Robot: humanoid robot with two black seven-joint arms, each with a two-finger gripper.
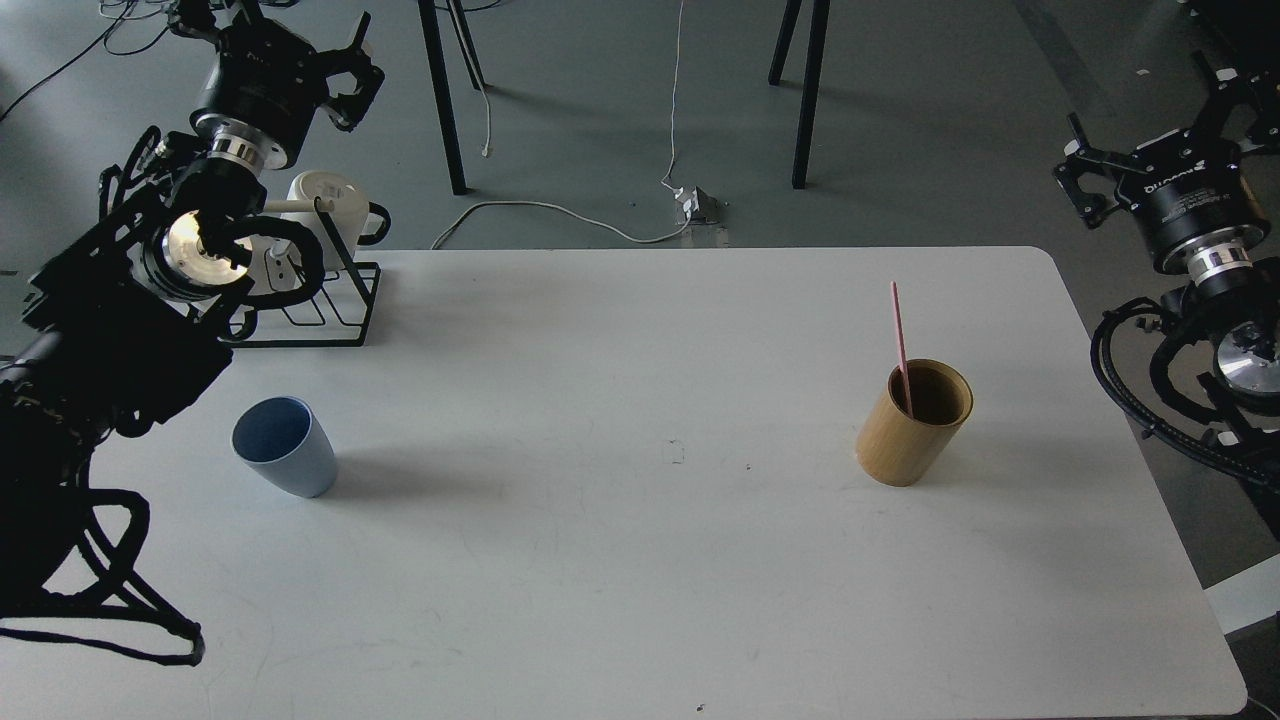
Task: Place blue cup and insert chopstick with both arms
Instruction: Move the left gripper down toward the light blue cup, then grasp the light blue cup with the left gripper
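Observation:
The light-blue cup (284, 444) stands upright on the white table (640, 560) at the left. The pink chopstick (900, 340) leans in the tan bamboo cylinder (914, 422) at the right. My left gripper (275, 30) is high at the far left, above and behind the wire rack, its fingers spread and empty, well away from the cup. My right gripper (1165, 125) is off the table's right edge, raised over the floor, fingers spread and empty, far from the chopstick.
A black wire rack (320, 290) with a white mug (330, 205) and a pale wooden rod stands at the table's back left corner. Chair legs and white cables lie on the floor behind the table.

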